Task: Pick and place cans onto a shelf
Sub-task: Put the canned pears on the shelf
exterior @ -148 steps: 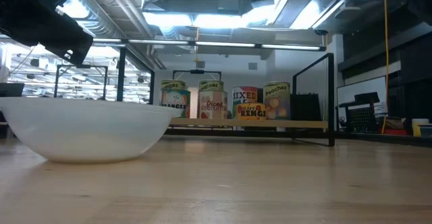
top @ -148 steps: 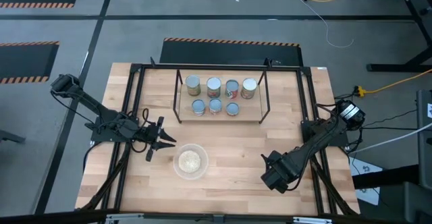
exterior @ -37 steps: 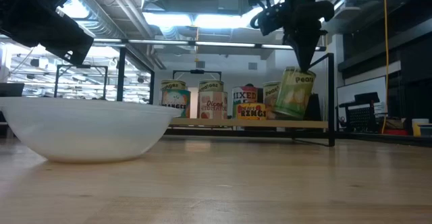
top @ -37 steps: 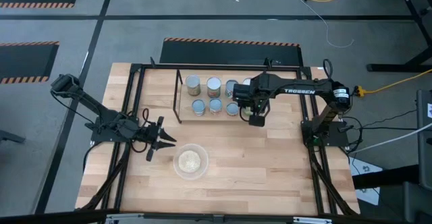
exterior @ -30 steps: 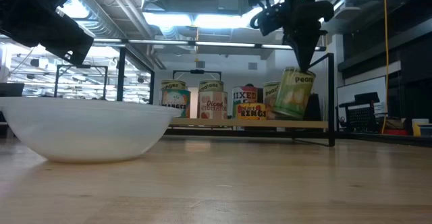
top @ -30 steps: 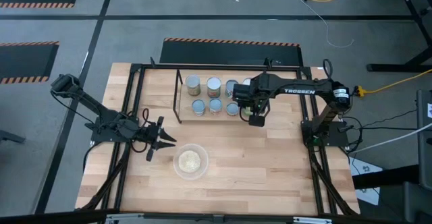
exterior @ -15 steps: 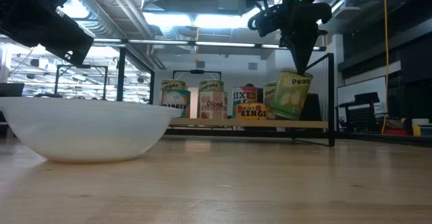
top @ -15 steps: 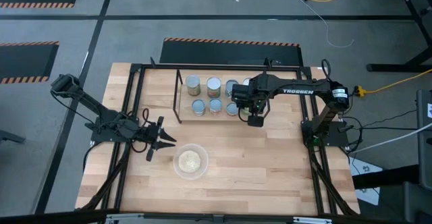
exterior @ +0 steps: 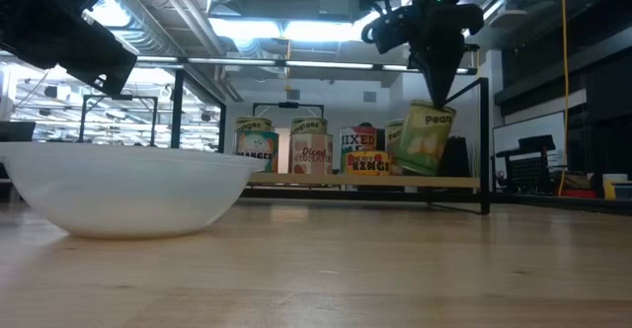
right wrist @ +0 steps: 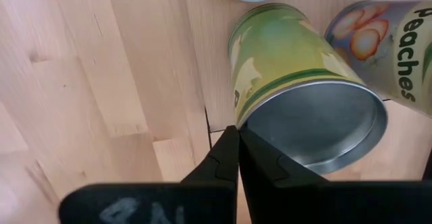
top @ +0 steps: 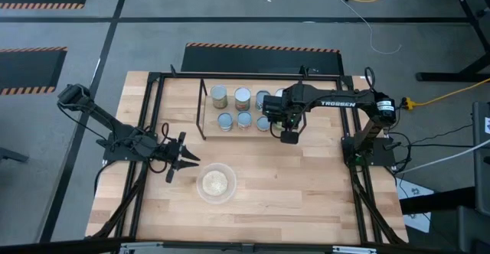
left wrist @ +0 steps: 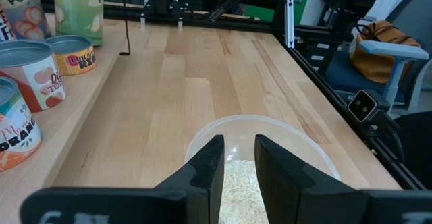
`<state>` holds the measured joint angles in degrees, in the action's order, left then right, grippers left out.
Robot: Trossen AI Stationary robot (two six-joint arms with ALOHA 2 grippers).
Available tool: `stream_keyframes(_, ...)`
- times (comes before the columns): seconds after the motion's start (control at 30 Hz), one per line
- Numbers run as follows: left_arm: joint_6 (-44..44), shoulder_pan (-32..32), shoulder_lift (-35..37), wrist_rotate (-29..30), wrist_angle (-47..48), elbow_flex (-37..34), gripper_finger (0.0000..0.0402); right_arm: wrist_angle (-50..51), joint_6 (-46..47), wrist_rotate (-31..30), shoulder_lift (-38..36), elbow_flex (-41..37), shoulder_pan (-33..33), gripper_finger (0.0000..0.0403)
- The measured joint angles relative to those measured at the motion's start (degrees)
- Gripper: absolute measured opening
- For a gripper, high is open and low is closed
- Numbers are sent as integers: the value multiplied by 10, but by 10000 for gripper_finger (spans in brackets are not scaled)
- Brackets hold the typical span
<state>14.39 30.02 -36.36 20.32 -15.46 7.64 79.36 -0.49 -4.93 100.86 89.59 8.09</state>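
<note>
A: Status of the right hand [exterior: 435, 99]?

B: Closed — its fingers are pinched on the top rim of the green pear can [exterior: 427, 140]. The can hangs tilted directly below the hand, its lower edge at or just above the wood surface of the shelf [exterior: 464, 183]; contact cannot be confirmed.

A: Failure risks from this state?

B: 3, as a judgement. First, the grip is on a thin rim only, so the can could pivot or slip out. Second, if released while tilted, it may tip over and not settle upright. Third, the peaches can [right wrist: 391, 42] stands just beside the held can, so a swing could knock it.

A: Appearance of the held can?

B: Green label with a pear picture and a silver top. In the right wrist view the rim sits right at the fingertips [right wrist: 233, 146], with a bluish-grey lid of another can beyond it.

A: The left hand [top: 184, 159]?

B: Idle, well apart from the right hand, poised beside the clear bowl [top: 217, 183] on the bench [top: 253, 200]; fingers slightly apart, gripping nothing.
</note>
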Motion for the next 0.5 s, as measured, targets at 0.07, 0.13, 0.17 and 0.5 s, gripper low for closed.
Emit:
stream_keyframes(0.07, 0, 0, 0, 0, 0, 0, 77, -3, 0, 0, 0, 0, 0, 12)
stream_keyframes(0.13, 0, 0, 0, 0, 0, 0, 77, -3, 0, 0, 0, 0, 0, 12)
stream_keyframes(0.17, 0, 0, 0, 0, 0, 0, 77, -3, 0, 0, 0, 0, 0, 12)
stream_keyframes(0.5, 0, 0, 0, 0, 0, 0, 76, -4, 0, 0, 0, 0, 0, 65)
